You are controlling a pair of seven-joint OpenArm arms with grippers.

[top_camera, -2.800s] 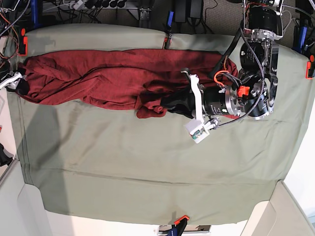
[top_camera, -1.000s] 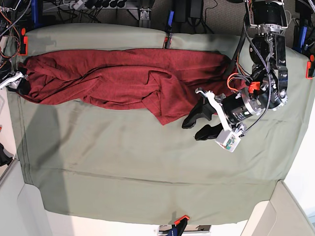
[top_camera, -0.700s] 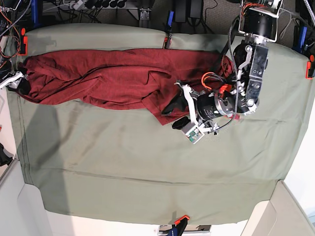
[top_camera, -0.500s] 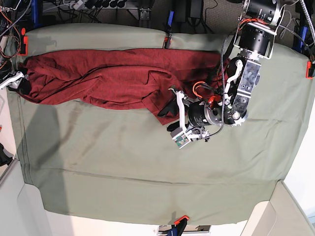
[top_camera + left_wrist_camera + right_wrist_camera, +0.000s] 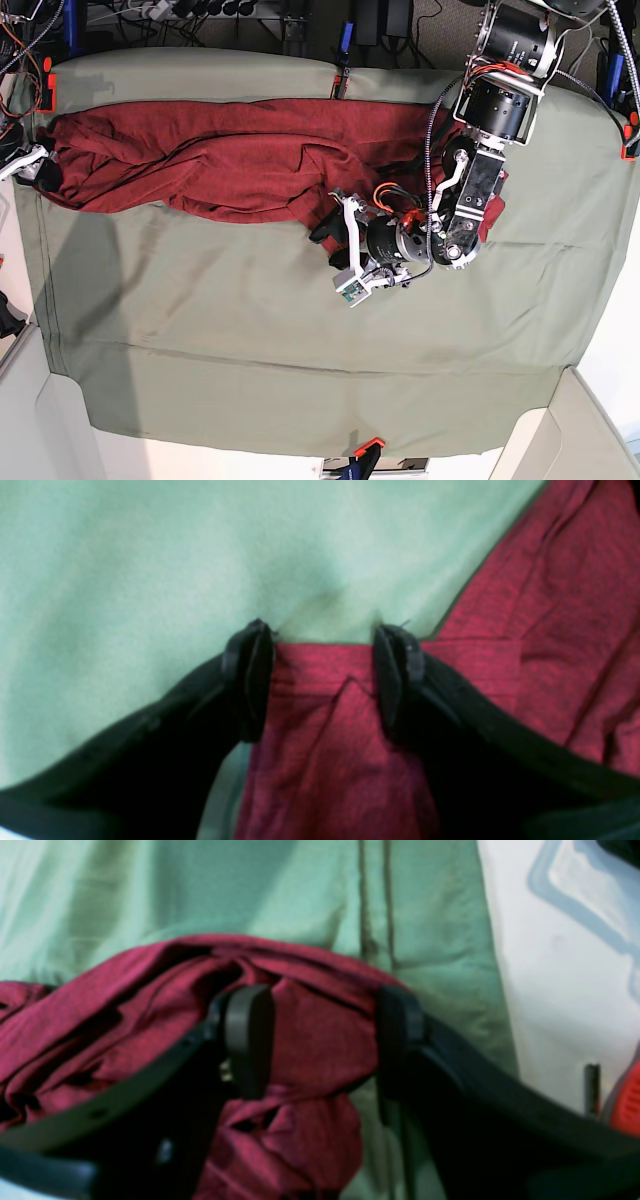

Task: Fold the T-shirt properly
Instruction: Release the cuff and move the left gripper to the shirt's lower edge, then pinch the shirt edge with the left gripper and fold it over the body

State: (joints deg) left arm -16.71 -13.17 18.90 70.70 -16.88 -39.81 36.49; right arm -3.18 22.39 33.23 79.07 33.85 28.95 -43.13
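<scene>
2 tools gape apart: left tool [image 5: 322,680] and right tool [image 5: 320,1040] both straddle T-shirt [image 5: 230,160].

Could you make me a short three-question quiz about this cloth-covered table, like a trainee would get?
1. True or false: the T-shirt is already folded into a neat square.
2. Multiple choice: the left gripper is A) shut tight on bare cloth, B) open with a shirt edge between its fingers, C) holding a box.
3. Fill in: the right gripper sits at the shirt's end near the table cloth's ____ edge in the base view.

Key
1. False: it lies bunched in a long strip along the far side.
2. B.
3. Left. The right gripper is also open, with bunched shirt fabric between its fingers.
</scene>
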